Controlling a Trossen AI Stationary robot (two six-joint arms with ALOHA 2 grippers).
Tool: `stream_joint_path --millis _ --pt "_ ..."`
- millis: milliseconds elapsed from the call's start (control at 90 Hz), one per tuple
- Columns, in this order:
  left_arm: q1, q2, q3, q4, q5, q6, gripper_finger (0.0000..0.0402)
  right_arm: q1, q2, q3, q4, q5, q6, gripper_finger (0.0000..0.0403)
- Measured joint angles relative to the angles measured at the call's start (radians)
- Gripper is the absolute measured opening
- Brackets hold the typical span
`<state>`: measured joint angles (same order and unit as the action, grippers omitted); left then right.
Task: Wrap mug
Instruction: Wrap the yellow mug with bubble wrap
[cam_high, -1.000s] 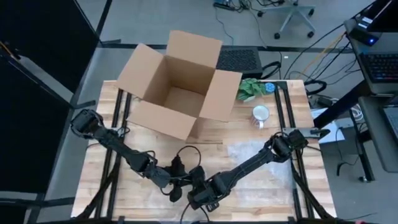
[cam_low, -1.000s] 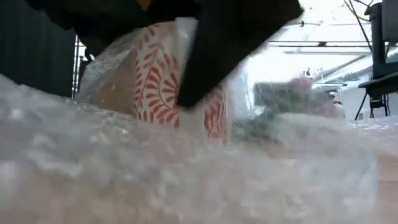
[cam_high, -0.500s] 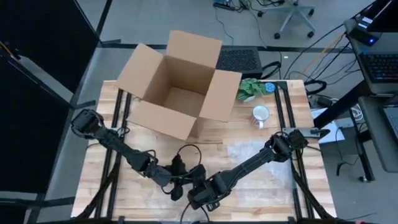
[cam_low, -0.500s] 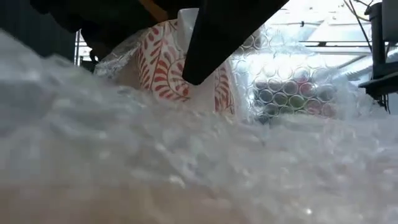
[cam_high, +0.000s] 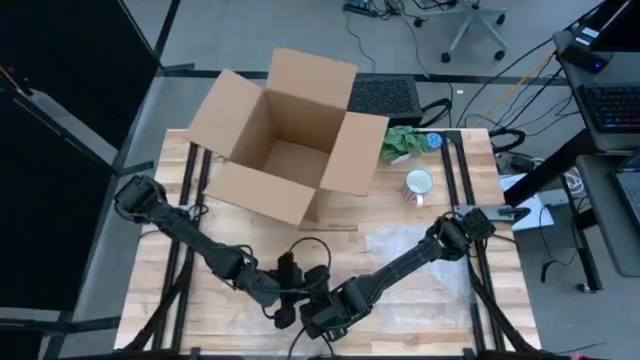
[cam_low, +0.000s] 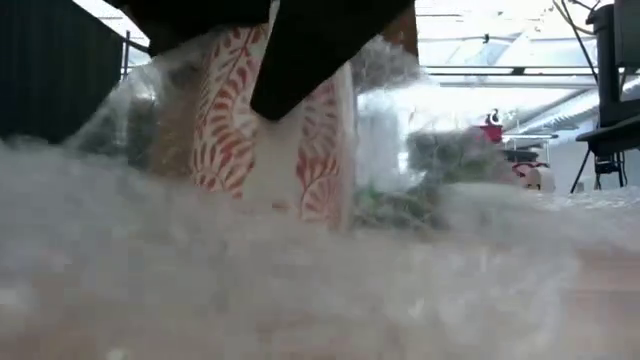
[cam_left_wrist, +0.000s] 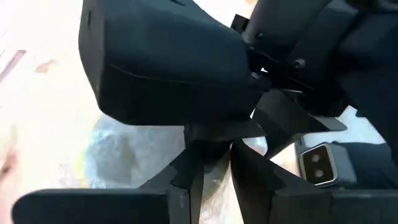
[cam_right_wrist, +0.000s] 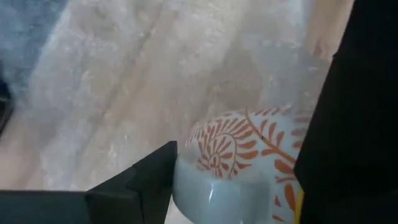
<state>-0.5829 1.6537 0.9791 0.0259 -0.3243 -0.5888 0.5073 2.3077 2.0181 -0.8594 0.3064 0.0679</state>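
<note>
Grey floor (cam_high: 250, 25) is showing beyond the wooden table (cam_high: 400, 225), cables (cam_high: 500, 70) are trailing across it, an office chair (cam_high: 470, 20) is standing by.

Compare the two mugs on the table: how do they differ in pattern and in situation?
The patterned mug bears red leaf prints; the plain mug looks white. The patterned mug sits between the right gripper's fingers amid bubble wrap; the plain mug stands free beside the cardboard box, unwrapped. Both rest on the wooden table.

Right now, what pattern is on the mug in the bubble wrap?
Red-orange fern leaves on a pale mug; right wrist view shows it best.
</note>
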Motion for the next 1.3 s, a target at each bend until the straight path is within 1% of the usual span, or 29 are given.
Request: stream_joint_path --millis 178,644,922,1067,1178,1300 --pt "-0.002 0.012 0.000 -0.001 0.001 -0.006 0.0063 0.012 0.000 -0.048 0.080 0.012 0.003 0.0215" --pt "-0.008 0.073 0.006 0.023 0.003 -0.032 0.0063 0.013 -0.007 -0.052 0.041 0.007 -0.008 0.0215" --pt "-0.008 0.075 0.005 0.011 0.012 -0.023 0.0063 0.012 -0.092 -0.054 0.008 0.030 0.000 0.0215" --pt "-0.009 0.076 0.004 0.009 0.017 -0.023 0.0063 0.009 -0.117 -0.053 -0.021 0.069 0.004 0.0215" --pt "-0.010 0.077 0.002 0.000 0.022 -0.026 0.0063 0.012 -0.153 -0.053 -0.076 0.109 0.011 0.0215" --pt "-0.011 0.081 0.000 -0.005 0.031 -0.027 0.0063 0.020 -0.215 -0.052 -0.154 0.131 0.061 0.0215"
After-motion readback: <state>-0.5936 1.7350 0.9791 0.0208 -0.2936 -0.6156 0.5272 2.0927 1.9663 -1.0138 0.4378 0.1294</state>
